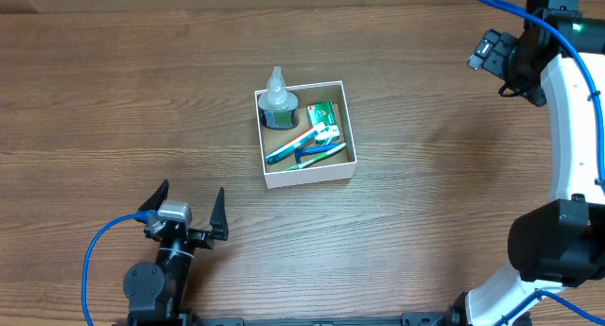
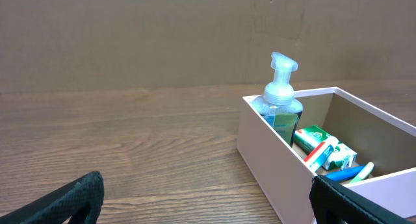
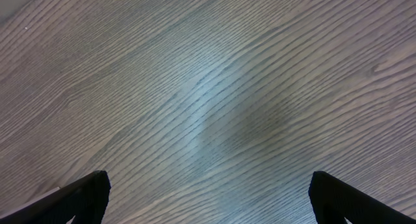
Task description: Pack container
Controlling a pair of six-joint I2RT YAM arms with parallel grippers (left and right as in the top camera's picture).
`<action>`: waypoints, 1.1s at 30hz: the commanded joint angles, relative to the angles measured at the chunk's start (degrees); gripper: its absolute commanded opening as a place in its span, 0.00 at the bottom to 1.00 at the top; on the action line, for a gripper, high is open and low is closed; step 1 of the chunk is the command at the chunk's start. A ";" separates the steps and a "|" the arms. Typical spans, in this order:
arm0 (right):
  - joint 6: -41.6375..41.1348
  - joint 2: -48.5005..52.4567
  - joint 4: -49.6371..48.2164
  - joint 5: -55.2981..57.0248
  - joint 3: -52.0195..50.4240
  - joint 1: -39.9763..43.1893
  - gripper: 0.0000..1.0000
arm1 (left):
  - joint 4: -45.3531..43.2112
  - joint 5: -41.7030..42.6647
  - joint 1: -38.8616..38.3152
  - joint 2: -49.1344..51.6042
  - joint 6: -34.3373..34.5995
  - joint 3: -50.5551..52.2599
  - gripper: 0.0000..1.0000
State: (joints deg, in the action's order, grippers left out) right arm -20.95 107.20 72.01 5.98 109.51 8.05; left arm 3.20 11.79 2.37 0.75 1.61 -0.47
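The container (image 1: pixel 309 179) is a square white box with a brown inside, at the table's middle. In it stand a clear pump bottle of teal soap (image 1: pixel 277 104), a green toothpaste box (image 1: pixel 323 115), a red, white and teal tube, a blue razor and a green toothbrush. The left wrist view shows the container (image 2: pixel 273 162) to the right, with the bottle (image 2: pixel 281 97) and green box (image 2: pixel 322 146) inside. My left gripper (image 1: pixel 186 215) is open and empty near the front edge, left of the container. My right gripper (image 1: pixel 492 50) is open and empty at the far right, over bare wood (image 3: pixel 208 120).
The wooden table (image 1: pixel 123 99) fills the view. A blue cable (image 1: pixel 95 260) runs by the left arm, and another blue cable (image 1: pixel 529 24) by the white right arm (image 1: pixel 572 128).
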 commanded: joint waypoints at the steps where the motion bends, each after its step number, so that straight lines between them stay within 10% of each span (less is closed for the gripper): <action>1: 0.00 -1.42 -0.13 0.44 1.18 -0.15 1.00 | -0.02 0.28 0.33 -0.50 1.20 0.20 1.00; 12: -0.04 -22.27 -6.19 -2.23 -6.32 -6.62 1.00 | -0.02 0.28 0.33 -0.50 1.20 0.20 1.00; 19: -0.02 -59.67 -51.47 -4.57 -52.19 -10.38 1.00 | -0.02 0.28 0.33 -0.50 1.20 0.20 1.00; 33: -0.04 -100.28 -73.94 -7.37 -97.94 -10.99 1.00 | -0.02 0.28 0.33 -0.39 1.20 0.20 1.00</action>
State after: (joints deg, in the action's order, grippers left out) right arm -20.99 10.50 -1.26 -0.23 15.33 -2.68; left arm 3.20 11.79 2.35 0.75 1.78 -0.47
